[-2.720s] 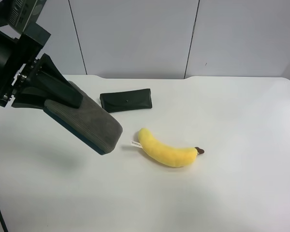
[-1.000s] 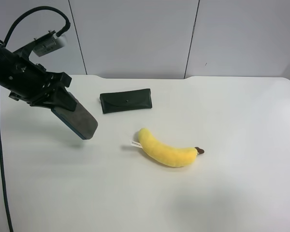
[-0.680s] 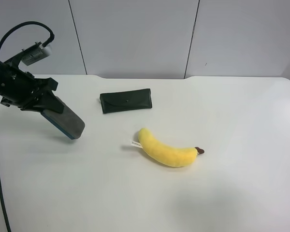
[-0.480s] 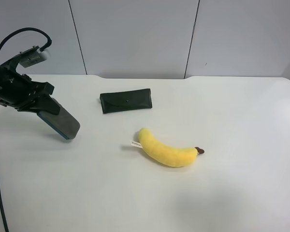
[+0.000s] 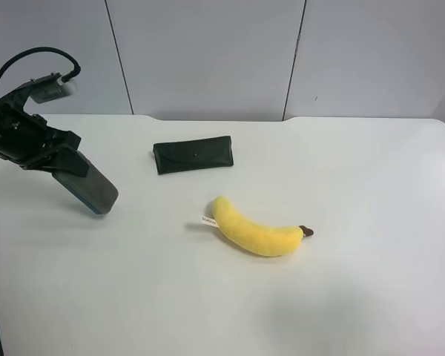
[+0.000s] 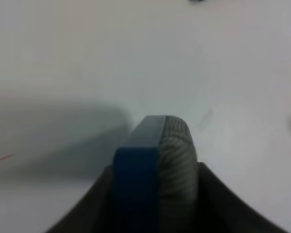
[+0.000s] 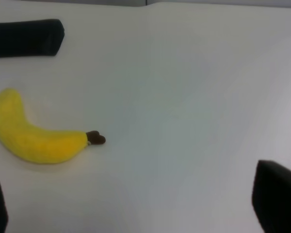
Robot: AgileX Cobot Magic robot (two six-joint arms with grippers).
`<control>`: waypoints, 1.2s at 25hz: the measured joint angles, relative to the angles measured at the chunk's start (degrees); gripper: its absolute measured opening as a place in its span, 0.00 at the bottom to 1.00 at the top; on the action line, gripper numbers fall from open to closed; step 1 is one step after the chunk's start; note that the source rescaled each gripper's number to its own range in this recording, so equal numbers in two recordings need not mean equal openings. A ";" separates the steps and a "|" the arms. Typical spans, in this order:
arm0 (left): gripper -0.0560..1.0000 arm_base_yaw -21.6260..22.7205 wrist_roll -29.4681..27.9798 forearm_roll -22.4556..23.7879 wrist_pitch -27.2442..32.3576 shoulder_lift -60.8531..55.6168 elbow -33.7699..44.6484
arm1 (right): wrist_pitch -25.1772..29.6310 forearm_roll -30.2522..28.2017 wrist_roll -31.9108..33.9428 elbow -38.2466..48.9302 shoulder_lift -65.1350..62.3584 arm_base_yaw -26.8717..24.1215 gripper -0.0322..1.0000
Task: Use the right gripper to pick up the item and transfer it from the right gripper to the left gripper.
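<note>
The left claw (image 5: 63,159) grips the eraser (image 5: 89,189) near the counter's (image 5: 356,297) left edge; the right claw (image 7: 136,230) stands open well above the counter

Grey-felt, blue-based rounded eraser block (image 5: 90,190) held in my black wedge-fingered left gripper (image 5: 63,165).
I see it tilted, lower end at the white tabletop (image 5: 341,185), blue edge (image 6: 138,167) beside felt.
</note>
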 joint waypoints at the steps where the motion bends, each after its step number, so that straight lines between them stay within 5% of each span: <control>1: 0.42 0.00 -0.17 1.13 -0.08 0.00 0.00 | 0.00 0.00 0.00 0.00 0.00 0.00 0.99; 4: 0.85 0.00 -2.63 1.48 -1.53 0.00 0.00 | 0.00 0.00 0.00 0.00 0.00 0.00 0.99; 7: 0.97 0.00 -4.19 1.08 -3.42 0.00 0.00 | 0.00 0.00 0.00 0.00 0.00 0.00 0.99; 17: 0.99 0.00 -4.34 1.11 -3.29 -5.78 0.00 | 0.00 0.00 0.00 0.00 0.00 0.00 0.99; 25: 1.00 0.06 -5.02 1.31 9.05 -26.79 -0.02 | 0.00 0.00 0.00 0.00 0.00 0.00 0.99; 30: 1.00 0.06 -10.52 3.65 14.00 -41.99 -0.06 | 0.00 0.00 0.00 0.00 0.00 0.00 0.99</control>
